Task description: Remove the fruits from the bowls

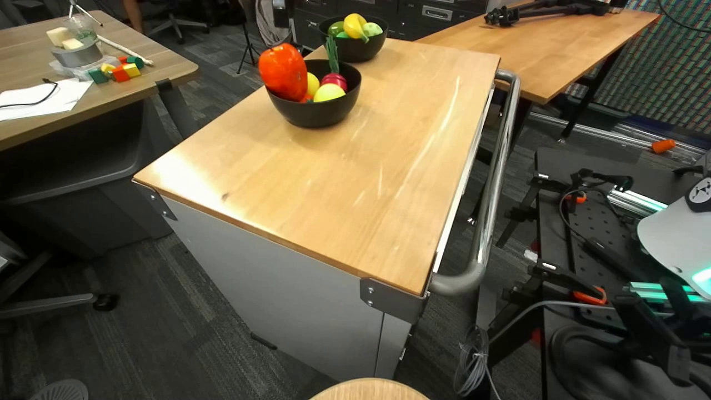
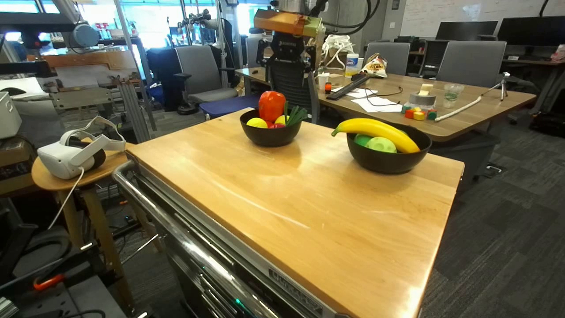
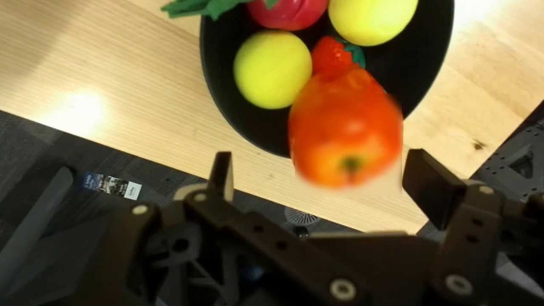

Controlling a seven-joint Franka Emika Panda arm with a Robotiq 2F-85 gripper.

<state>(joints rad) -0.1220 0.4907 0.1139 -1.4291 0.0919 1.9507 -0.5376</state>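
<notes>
On the wooden table, one black bowl. Contents: large red pepper, rising well above the rim; two yellow balls; dark red piece with green leaves hanging out over the rim; small strawberry-like piece, lodged among pepper and balls. In the wrist view the pepper hides a stretch of rim and overlaps the strawberry-like piece.

Well apart, second black bowl. Contents: yellow banana, laid slantwise on top, one tip projecting past the rim; beneath it, green pieces, partly covered.

Above the pepper, the gripper: fingers spread wide, standing off from the fruit.

Surroundings. Along one side of the table, tubular metal rail. Beside it, in an exterior view, round wooden stool bearing white headset, its cable hanging down. Nearby, side table bearing grey tape roll; coloured blocks just beside the roll; white stick; clear cup; small tripod; papers; crumpled bag. Farther back, grey chair.
</notes>
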